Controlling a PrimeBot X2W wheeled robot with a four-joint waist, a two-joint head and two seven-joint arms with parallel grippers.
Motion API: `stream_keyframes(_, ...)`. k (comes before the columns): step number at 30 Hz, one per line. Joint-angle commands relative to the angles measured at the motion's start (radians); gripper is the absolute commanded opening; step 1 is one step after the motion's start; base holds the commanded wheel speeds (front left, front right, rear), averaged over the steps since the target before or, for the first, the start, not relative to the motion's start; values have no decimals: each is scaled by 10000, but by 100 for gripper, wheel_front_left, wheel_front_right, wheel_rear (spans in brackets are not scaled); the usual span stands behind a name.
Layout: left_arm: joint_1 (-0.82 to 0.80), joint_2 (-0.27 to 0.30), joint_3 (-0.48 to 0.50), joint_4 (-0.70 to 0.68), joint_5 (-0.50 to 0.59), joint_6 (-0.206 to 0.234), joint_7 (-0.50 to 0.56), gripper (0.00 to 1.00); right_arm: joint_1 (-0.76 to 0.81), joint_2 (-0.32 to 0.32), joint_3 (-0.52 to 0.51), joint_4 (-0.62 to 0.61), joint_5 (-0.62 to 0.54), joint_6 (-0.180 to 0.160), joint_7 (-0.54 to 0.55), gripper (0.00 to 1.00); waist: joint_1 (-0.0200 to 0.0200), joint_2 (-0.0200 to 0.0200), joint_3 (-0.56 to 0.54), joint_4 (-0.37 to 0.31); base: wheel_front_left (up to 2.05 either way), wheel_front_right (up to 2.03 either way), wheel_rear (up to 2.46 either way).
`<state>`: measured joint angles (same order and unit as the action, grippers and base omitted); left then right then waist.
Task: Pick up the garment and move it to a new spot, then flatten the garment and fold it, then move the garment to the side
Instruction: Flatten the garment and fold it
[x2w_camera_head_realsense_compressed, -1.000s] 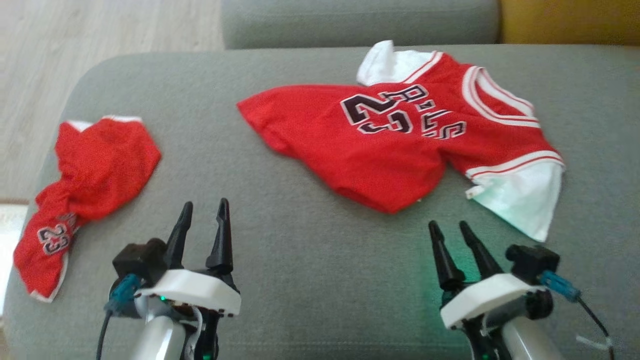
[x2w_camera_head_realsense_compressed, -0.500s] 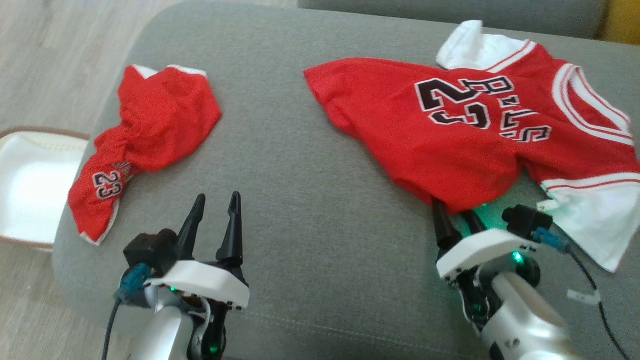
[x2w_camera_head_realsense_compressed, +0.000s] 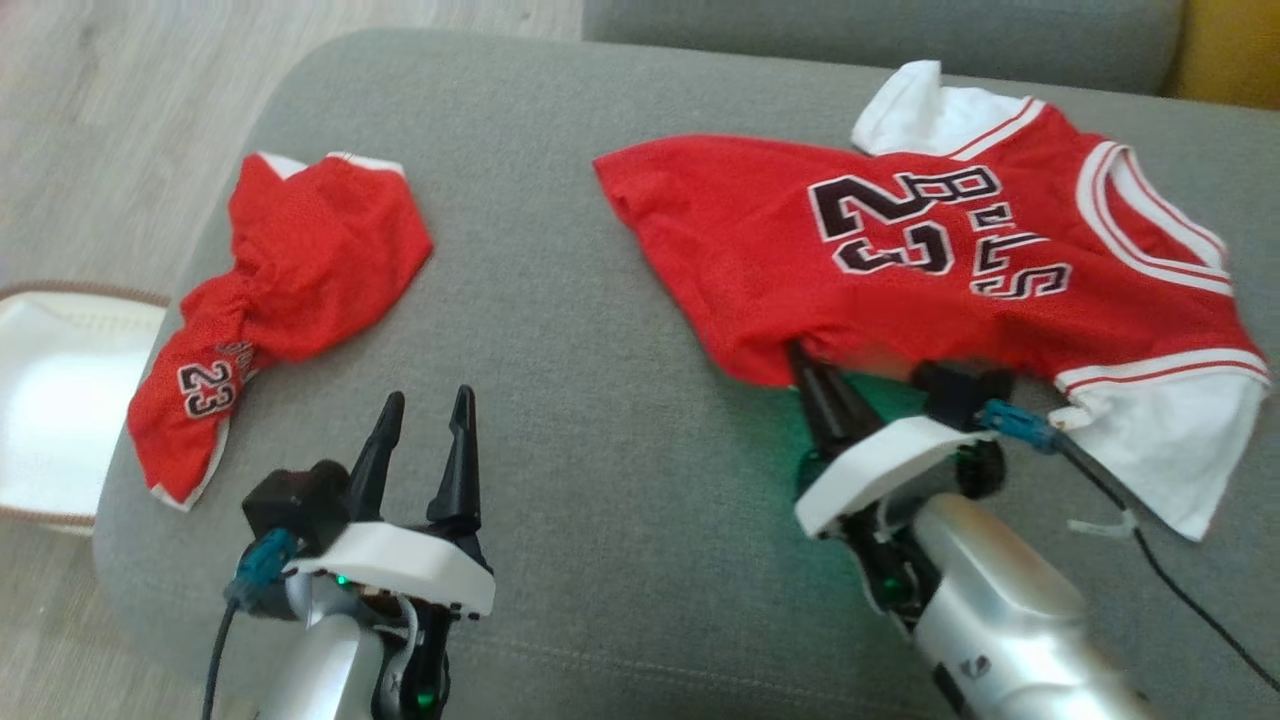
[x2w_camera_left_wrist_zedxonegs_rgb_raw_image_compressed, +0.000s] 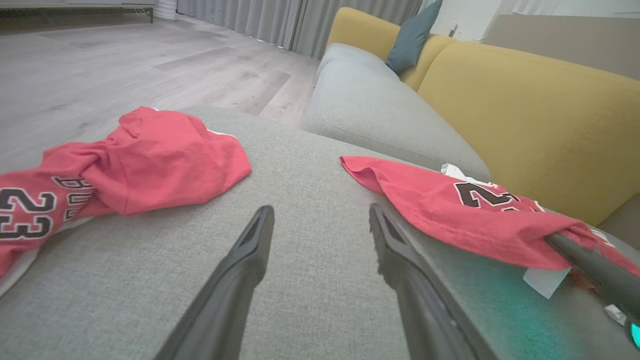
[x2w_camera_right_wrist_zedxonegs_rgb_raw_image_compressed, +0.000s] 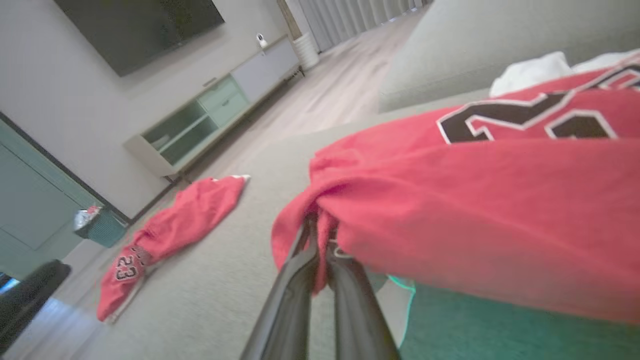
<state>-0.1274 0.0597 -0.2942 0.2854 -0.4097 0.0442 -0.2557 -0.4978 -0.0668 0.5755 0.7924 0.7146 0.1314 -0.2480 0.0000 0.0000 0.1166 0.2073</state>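
Firmly, right fingers (x2w_camera_right_wrist_zedxonegs_rgb_raw_image_compressed: 294, 280) pinch the red jersey (x2w_camera_head_realsense_compressed: 740, 260) at its hem; left fingers (x2w_camera_left_wrist_zedxonegs_rgb_raw_image_compressed: 244, 272) gape wide, empty.

Jersey (x2w_camera_head_realsense_compressed: 760, 260) is showing matt red mesh cloth; sofa seat (x2w_camera_head_realsense_compressed: 600, 450) is presenting coarse grey weave; floor (x2w_camera_head_realsense_compressed: 100, 120) is looking smooth wood.

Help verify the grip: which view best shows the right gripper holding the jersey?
Right wrist view: right gripper jaws shut on bunched jersey hem. Head view: tips hidden under cloth. Left wrist view: one jaw, far right.

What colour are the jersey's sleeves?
White sleeves on the red jersey; clearest in the head view.
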Motion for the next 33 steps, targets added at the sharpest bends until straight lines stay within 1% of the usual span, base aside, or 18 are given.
stream_keyframes(1,-231,26,337,-305,19,40,-60,100,46,166,484,-751,300,-7,-47,0,0,0,-181,-193,0,0,0)
stream_keyframes(5,-140,1,283,-263,33,82,-60,100,183,166,1145,-1937,1448,-7,279,0,0,0,-403,-328,0,0,0)
stream_keyframes(8,-69,-11,264,-256,30,110,-60,100,252,166,1412,-2096,2201,-7,460,0,0,0,-505,-361,0,0,0)
stream_keyframes(11,-17,-17,257,-281,45,119,-60,100,162,166,1690,-1616,2257,-7,458,0,0,0,-522,-350,0,0,0)
stream_keyframes(17,-18,-26,260,-345,51,80,-60,100,-15,166,2121,-269,2106,-7,351,0,0,0,-330,-291,0,0,0)
stream_keyframes(18,-18,-26,260,-345,51,80,-60,100,-15,166,2121,-269,2106,-7,351,0,0,0,-330,-291,0,0,0)
stream_keyframes(19,-16,-25,263,-333,54,71,-60,100,-17,166,2218,-67,2112,-7,354,11,0,0,-305,-293,0,0,0)
stream_keyframes(20,-17,-20,271,-320,57,63,-60,100,-32,166,2304,131,2095,-7,340,100,0,0,-279,-303,0,0,0)
stream_keyframes(27,-43,0,330,-246,88,46,-60,100,-149,166,2668,761,2264,-7,146,100,0,0,-321,-562,0,0,0)
stream_keyframes(33,77,-16,331,-251,89,108,-60,100,-209,166,2213,1481,1910,-7,-75,100,0,0,-673,-1005,0,0,0)
